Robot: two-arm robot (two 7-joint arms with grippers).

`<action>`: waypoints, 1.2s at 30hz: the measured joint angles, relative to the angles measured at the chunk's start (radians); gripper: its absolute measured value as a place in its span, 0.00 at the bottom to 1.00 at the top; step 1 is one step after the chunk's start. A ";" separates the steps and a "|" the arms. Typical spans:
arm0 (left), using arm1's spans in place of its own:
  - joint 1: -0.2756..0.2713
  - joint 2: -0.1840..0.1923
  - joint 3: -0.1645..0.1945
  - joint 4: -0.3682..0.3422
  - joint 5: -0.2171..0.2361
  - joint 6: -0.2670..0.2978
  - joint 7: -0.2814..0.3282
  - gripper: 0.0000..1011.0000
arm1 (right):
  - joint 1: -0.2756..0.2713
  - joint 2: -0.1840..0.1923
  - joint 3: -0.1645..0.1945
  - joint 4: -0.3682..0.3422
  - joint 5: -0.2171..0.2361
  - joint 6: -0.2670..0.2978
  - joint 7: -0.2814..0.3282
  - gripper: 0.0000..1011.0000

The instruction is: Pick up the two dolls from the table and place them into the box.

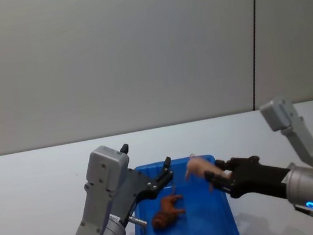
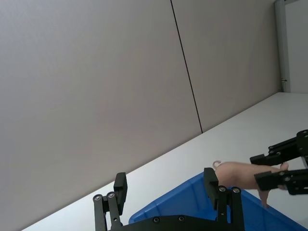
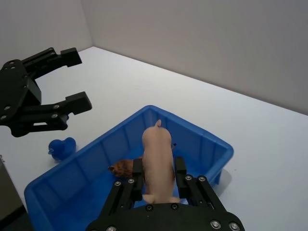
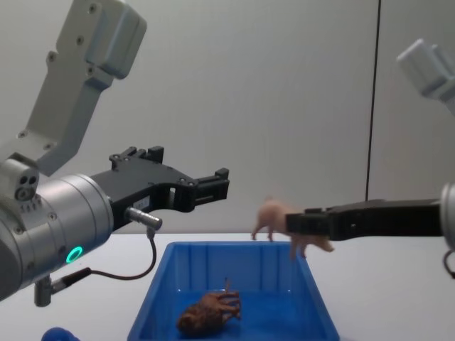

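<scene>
Surface: white table point(image 1: 28, 173), blue box point(image 1: 213, 228) on it.
R gripper point(image 3: 159, 167): clamped on pig point(image 3: 156, 147), held above box far-right corner; interior below-left.
L gripper point(image 2: 165, 179): spread, empty.

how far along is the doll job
Done: the shaggy reddish-brown animal figurine lies inside the bright blue plastic bin. In hand: the right hand grips the pale pink pig figurine above the bin. Remaining: dropping the pig in; the left hand hovers open, empty.
</scene>
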 joint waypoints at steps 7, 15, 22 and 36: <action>0.000 0.000 0.000 0.000 0.000 0.000 0.000 0.99 | 0.022 -0.024 -0.020 0.026 0.000 0.021 0.026 0.56; 0.000 0.000 0.000 0.000 0.000 0.000 0.000 0.99 | 0.026 -0.023 -0.021 0.036 0.016 0.003 0.041 0.81; 0.000 0.000 0.000 0.000 0.000 0.000 0.000 0.99 | 0.004 0.013 0.002 0.031 0.029 -0.051 0.049 0.99; 0.000 0.000 0.000 0.000 0.000 0.000 0.000 0.99 | -0.084 0.119 0.060 0.001 0.054 -0.209 0.090 0.99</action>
